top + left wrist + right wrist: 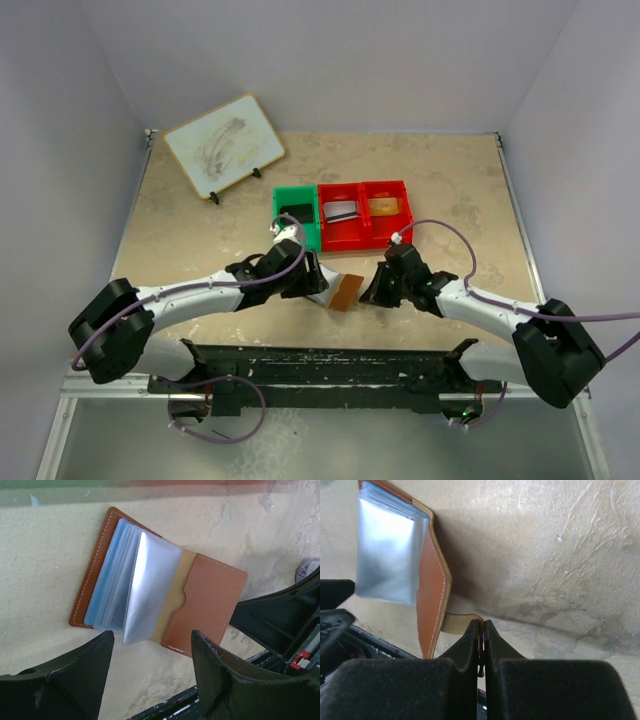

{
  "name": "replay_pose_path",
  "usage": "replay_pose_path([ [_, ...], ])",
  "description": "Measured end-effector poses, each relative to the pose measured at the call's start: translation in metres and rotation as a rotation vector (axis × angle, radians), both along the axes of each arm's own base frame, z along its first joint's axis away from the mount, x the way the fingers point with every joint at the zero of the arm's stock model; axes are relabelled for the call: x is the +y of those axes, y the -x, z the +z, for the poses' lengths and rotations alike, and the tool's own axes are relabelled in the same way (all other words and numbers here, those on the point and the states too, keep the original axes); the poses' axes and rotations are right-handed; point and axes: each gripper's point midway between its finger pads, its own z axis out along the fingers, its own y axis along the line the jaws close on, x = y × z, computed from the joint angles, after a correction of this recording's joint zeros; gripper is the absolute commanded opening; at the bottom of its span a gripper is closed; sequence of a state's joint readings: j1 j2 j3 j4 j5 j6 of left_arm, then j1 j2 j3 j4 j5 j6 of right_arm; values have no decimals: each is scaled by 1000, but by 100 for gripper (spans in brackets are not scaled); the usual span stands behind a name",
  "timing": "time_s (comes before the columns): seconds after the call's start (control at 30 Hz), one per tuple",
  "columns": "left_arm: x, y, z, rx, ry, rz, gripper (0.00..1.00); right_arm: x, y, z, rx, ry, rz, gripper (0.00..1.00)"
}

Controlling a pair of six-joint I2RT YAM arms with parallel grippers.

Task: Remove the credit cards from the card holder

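The brown leather card holder point(343, 292) lies open on the table between my two grippers. In the left wrist view the card holder point(210, 600) shows a fanned stack of clear plastic sleeves point(152, 585) with no cards to be seen inside them. My left gripper point(152, 642) hangs open just above the holder's near edge, holding nothing. My right gripper point(483, 624) is shut on the holder's small tan side tab point(457, 622), and the brown flap point(430, 595) stands tilted up beside it.
A green bin point(297, 215) and two joined red bins point(365, 215) stand just behind the holder, with flat items in them. A white board on a stand point(224, 145) leans at the back left. A black rail point(330, 360) runs along the near edge.
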State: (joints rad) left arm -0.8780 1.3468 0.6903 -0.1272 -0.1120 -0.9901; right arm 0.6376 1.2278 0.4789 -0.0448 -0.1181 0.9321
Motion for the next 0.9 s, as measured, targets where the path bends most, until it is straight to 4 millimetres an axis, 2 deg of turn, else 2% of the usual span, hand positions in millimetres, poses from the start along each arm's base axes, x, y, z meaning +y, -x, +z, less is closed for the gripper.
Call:
replay_pose_path([
  [0.37,-14,9,-22,73,5,-66,59,4,-6,4,-30,-27,-1,0],
  [0.6,-41,8,-8,47,97,-147,59,-1,1,-7,-13,-18,-4,1],
  [0.8,-83,2,2,25,135,-262,59,-2,1,-6,-12,-23,-24,15],
  [0.9,-93,8,-3,30,138,-300,59,-4,-2,2,-38,-38,-51,23],
])
